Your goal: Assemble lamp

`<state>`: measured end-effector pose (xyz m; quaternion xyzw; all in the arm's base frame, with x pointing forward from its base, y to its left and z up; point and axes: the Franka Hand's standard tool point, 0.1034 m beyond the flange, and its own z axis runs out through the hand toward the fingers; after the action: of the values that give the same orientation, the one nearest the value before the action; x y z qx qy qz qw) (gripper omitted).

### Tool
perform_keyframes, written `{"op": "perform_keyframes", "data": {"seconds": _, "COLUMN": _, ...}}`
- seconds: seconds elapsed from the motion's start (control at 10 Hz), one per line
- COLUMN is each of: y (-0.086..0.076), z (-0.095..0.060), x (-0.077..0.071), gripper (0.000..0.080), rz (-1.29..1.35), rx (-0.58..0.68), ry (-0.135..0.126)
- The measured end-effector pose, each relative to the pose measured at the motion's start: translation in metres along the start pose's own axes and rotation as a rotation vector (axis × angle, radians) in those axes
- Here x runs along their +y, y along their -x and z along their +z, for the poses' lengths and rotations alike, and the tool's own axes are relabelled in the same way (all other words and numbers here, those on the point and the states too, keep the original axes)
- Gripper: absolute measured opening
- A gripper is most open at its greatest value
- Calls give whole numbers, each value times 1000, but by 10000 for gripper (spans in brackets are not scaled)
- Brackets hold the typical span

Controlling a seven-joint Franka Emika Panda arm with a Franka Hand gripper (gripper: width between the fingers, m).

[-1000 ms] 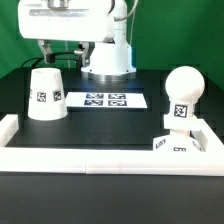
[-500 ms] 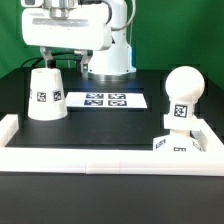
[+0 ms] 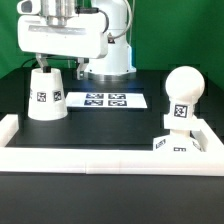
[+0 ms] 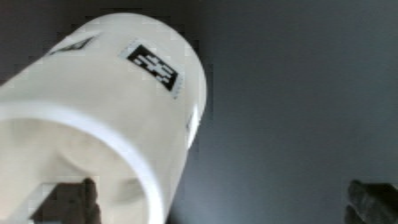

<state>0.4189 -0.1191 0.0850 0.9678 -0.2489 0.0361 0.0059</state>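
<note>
The white cone shade [image 3: 45,95] stands on the black table at the exterior view's left, tag facing front. It fills much of the wrist view [image 4: 107,110], seen from above with its hollow top. The round-topped bulb [image 3: 182,92] stands upright on the flat square base [image 3: 178,146] at the exterior view's right. My gripper [image 3: 57,66] hangs just above the shade and is open and empty. In the wrist view my gripper [image 4: 217,205] has one dark fingertip [image 4: 64,202] over the shade's opening and the other off to the side over bare table.
The marker board [image 3: 106,100] lies flat between the shade and the bulb. A low white wall [image 3: 100,156] runs along the table's front and up both sides. The arm's white pedestal [image 3: 108,62] stands behind the marker board.
My gripper has come down and shifted toward the exterior view's left, closer over the shade. The shade, bulb and base have not moved.
</note>
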Motion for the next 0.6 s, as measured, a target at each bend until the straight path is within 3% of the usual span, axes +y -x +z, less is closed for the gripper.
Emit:
{"op": "perform_keyframes", "data": {"seconds": 0.2, "y": 1, "z": 3, "x": 1, "gripper": 689, "rz": -9, "rx": -5, "ry": 3}}
{"op": "perform_keyframes", "data": {"seconds": 0.3, "y": 1, "z": 3, "x": 1, "gripper": 519, "rz": -10, "rx": -5, "ry": 3}}
{"op": "perform_keyframes", "data": {"seconds": 0.4, "y": 1, "z": 3, "x": 1, "gripper": 519, "rz": -10, "rx": -6, "ry": 3}}
{"op": "perform_keyframes", "data": {"seconds": 0.6, "y": 1, "z": 3, "x": 1, "gripper": 142, "rz": -10, "rx": -6, "ry": 3}}
